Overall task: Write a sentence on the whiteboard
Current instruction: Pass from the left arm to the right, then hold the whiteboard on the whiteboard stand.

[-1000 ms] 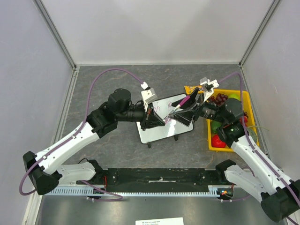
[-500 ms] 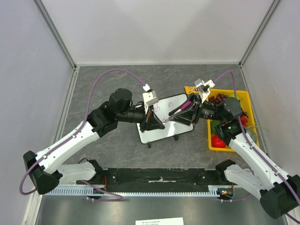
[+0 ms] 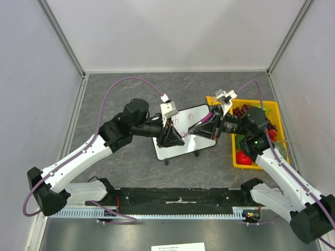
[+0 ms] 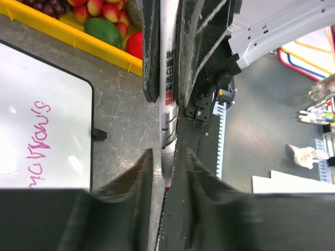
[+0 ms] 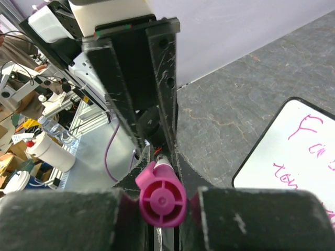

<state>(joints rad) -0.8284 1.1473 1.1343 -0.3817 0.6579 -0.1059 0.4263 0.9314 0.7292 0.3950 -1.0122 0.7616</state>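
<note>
Right wrist view had the right pincer (image 5: 160, 184) closed on a white-barrelled marker with a magenta end plug (image 5: 160, 202). The plug faced the lens between the two dark pads. Left wrist view showed that barrel clamped between the opposite black fingers at 12 o'clock. Its tip reached down into the left pincer (image 4: 166, 170), whose jaws stood only narrowly apart, one on each side of the tip. Whether they pressed on it could not be told.

From above, the two pincers faced each other nose to nose over the small white rectangular whiteboard with a thin black frame (image 3: 180, 149). The left one hung over its 9 o'clock half and the right one at its 3 o'clock edge. The whiteboard sat near the middle of the grey stone-patterned worktop (image 3: 204, 172). Handwritten magenta lettering (image 4: 39, 138) showed on the board, too small from above to read. A yellow plastic tray (image 4: 68, 36) of fruit sat near the board at its 3 o'clock side.
</note>
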